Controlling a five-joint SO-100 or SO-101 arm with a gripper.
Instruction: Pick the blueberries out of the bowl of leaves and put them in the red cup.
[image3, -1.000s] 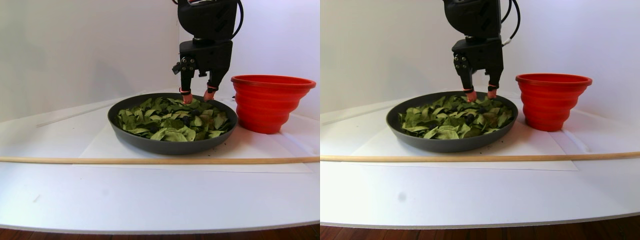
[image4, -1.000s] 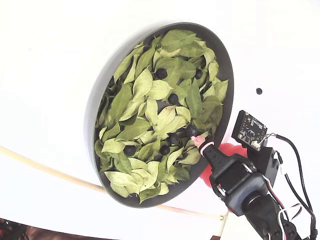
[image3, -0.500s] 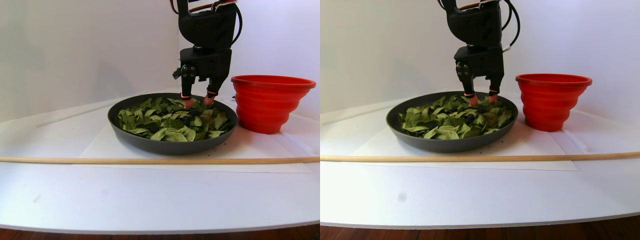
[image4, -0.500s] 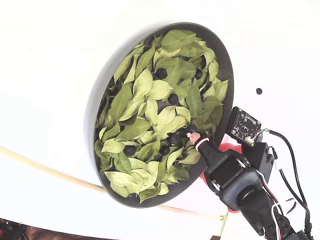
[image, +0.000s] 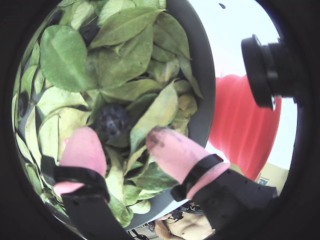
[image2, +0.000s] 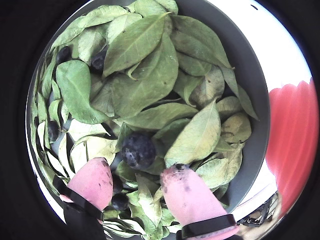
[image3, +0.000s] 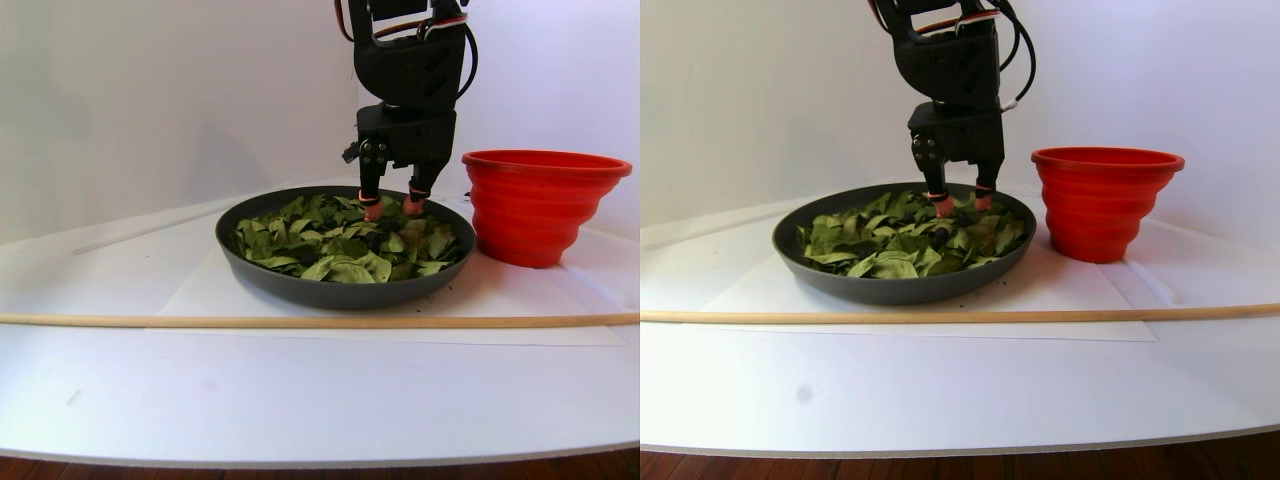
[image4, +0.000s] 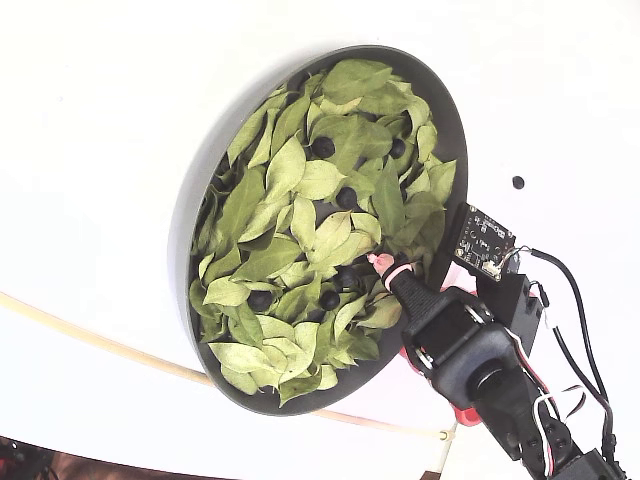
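**Gripper open over a berry**

The gripper (image2: 137, 182) hangs open above the leaves (image2: 145, 75) in the bowl (image4: 452, 150), pink fingertips (image: 82, 150) on either side of a blueberry (image2: 138, 150). The red cup (image3: 540, 205) stands just beside the bowl.

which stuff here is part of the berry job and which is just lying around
Part of the job:
- blueberries
- leaves
- bowl
- red cup
- pincer, open over a berry

Just lying about:
- wooden stick
- paper sheet under the bowl
- small black dot on the table
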